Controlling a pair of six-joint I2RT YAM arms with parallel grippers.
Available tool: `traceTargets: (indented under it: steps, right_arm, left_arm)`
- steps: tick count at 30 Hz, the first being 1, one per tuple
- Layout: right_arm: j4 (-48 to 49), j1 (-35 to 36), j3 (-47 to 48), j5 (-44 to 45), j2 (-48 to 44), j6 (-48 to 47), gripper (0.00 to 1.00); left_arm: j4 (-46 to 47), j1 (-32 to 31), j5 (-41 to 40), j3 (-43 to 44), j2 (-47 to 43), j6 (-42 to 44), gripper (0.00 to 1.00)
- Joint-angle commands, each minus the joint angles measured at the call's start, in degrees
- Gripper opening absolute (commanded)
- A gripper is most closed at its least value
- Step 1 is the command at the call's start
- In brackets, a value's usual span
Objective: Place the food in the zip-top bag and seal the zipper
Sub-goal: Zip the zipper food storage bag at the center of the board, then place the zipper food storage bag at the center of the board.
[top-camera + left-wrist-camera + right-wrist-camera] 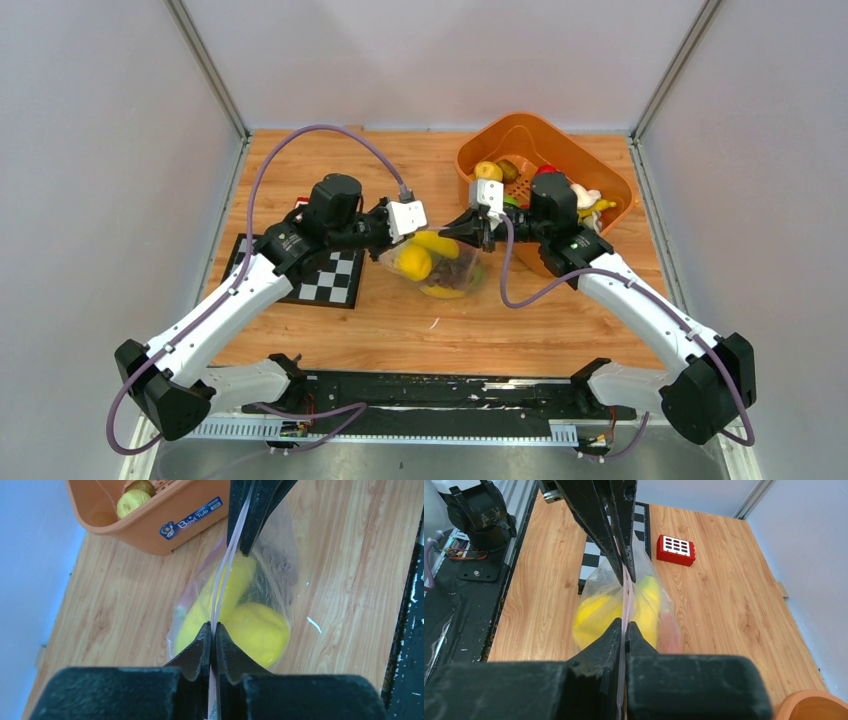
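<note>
Top view, zip-top bag [440, 268]: held up over the middle of the tabletop [400, 330], strung between the two arms; whether its bottom touches the wood cannot be told.
Top view, food [415, 262]: yellow pieces and a dark cluster inside the bag.
Top view, left gripper [384, 238]: at the bag's left upper corner, jaws pinched narrow on the edge.
Top view, right gripper [464, 230]: at the bag's right upper corner, jaws likewise closed on the edge.
Top view, surroundings: orange basket [545, 128] just behind the right gripper, more toy pieces in it; checkerboard [335, 278] partly under the left arm, beside the bag.
Left wrist view, zipper [223, 572]: pinkish strip drawn taut from the left jaws in the foreground to the right jaws at the top of the frame; both sets are clamped on it with no gap. Whether it is pressed shut along its length cannot be told.
Left wrist view, obstruction: the orange basket's labelled wall stands beyond the bag, near it but apart.
Right wrist view, jaws: right jaws clamped on the strip in the foreground, left jaws gripping its far end.
Right wrist view, food: yellow pieces on both sides below the strip, with a pinkish-red piece beside them.
Right wrist view, surroundings: red block [675, 550] with white buttons on the wood beyond the bag, just beside the checkerboard, apart from the bag.
</note>
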Motion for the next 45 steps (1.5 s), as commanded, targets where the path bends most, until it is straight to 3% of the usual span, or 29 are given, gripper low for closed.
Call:
traceTargets:
  steps: [1,3,5,8,10,12,15,21,25,31,35,45]
  right_arm:
    - [4.13,0.18,1.22,0.6,-1.47,0.45,0.0]
    - [4.98,0.16,1.53,2.23,-1.08,1.79,0.04]
    - [6.09,0.19,2.21,5.03,-0.65,3.97,0.15]
    - [6.57,0.16,3.9,10.05,-0.24,7.53,0.4]
    - [5.99,0.1,5.03,12.61,-0.34,8.81,0.49]
    - [5.47,0.07,5.95,14.44,-1.07,9.4,0.71]
    - [5.31,0.07,5.98,18.77,-2.88,10.52,0.86]
    - [4.16,-0.06,3.7,27.63,-7.68,10.41,0.88]
    - [3.3,-0.05,0.9,30.1,-11.65,11.2,0.88]
    - [3.47,-0.05,-6.94,30.45,-17.5,15.66,0.88]
    - [3.02,-0.13,-11.79,32.64,-20.52,18.81,0.87]
    - [2.2,-0.18,-16.11,40.09,-25.76,22.08,0.87]
  left_arm:
    - [1.95,0.16,-0.26,2.5,-0.34,-0.41,0.02]
    - [3.27,0.15,-1.43,2.22,-0.27,-1.07,0.0]
    - [5.68,0.16,-4.41,1.9,-0.34,-2.53,0.0]
    - [9.27,0.16,-9.89,2.27,0.29,-4.53,0.0]
    - [10.45,0.15,-14.17,3.96,1.45,-5.21,0.0]
    - [12.08,0.16,-19.23,5.98,3.19,-5.18,0.0]
    - [14.05,0.2,-24.07,9.54,5.7,-4.57,0.0]
    - [16.75,0.24,-26.76,16.48,9.89,-3.48,0.0]
    - [16.52,0.13,-25.11,15.58,9.55,-4.04,0.0]
    - [17.22,-1.87,-14.39,-1.12,2.57,-8.72,0.0]
    - [18.74,-7.04,-13.5,-10.94,-0.46,-14.05,0.0]
    - [16.67,-15.46,-12.61,-16.86,-3.17,-20.62,0.0]
